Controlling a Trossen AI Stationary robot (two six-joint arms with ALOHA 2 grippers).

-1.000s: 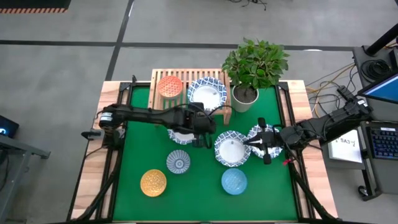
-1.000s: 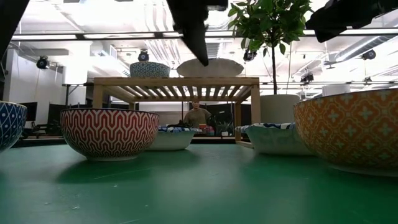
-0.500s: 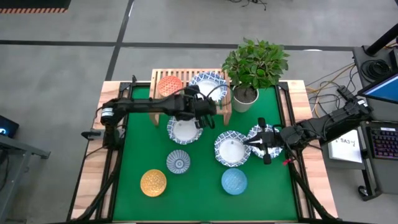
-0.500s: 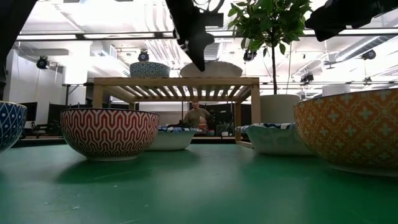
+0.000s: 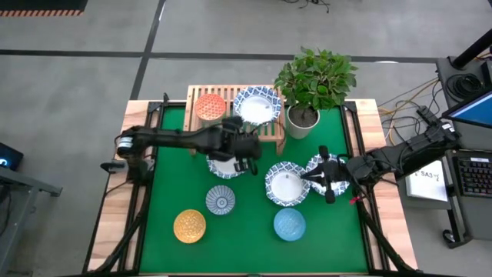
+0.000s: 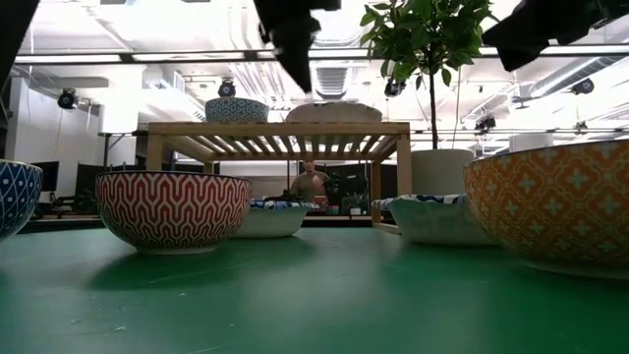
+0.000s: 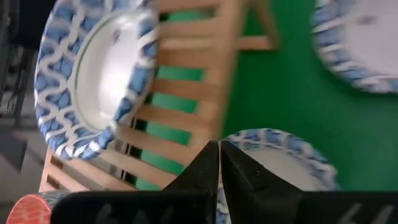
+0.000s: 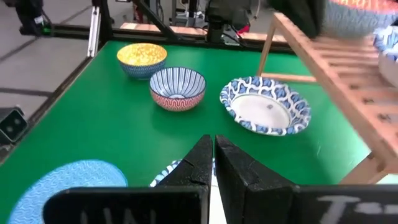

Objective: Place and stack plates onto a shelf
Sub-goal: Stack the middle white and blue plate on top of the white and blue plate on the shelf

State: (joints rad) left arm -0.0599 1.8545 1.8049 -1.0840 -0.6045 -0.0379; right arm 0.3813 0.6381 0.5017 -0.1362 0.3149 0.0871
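The shelf (image 5: 234, 108) stands at the table's far edge. On its slatted top rest the small orange bowl (image 5: 210, 106) and one wide white plate with a blue rim (image 5: 257, 106) (image 6: 332, 112) (image 7: 93, 74). My left gripper (image 5: 246, 150) (image 7: 219, 149) is shut and hovers in front of the shelf, above another wide plate (image 5: 223, 165) that lies on the table. My right gripper (image 5: 314, 175) (image 8: 213, 146) is shut, above two more wide plates (image 5: 288, 185) (image 5: 324, 165). My right gripper has its shut fingers well above the rim of the wide plate (image 8: 166, 174) that lies on the table. They do not touch it. My left gripper touches nothing.
The small blue-patterned bowl (image 5: 221, 201), the yellow one (image 5: 189, 225) and the light blue one (image 5: 289, 224) sit on the green mat toward the near edge. A potted plant (image 5: 311, 81) stands right of the shelf. A person shows far behind the shelf (image 6: 313, 182).
The wide white plate, tilted at my left gripper's fingertip a second ago, has settled flat on the shelf top. My left gripper has come off it, risen and drawn back toward the table's near side. The right arm has kept still.
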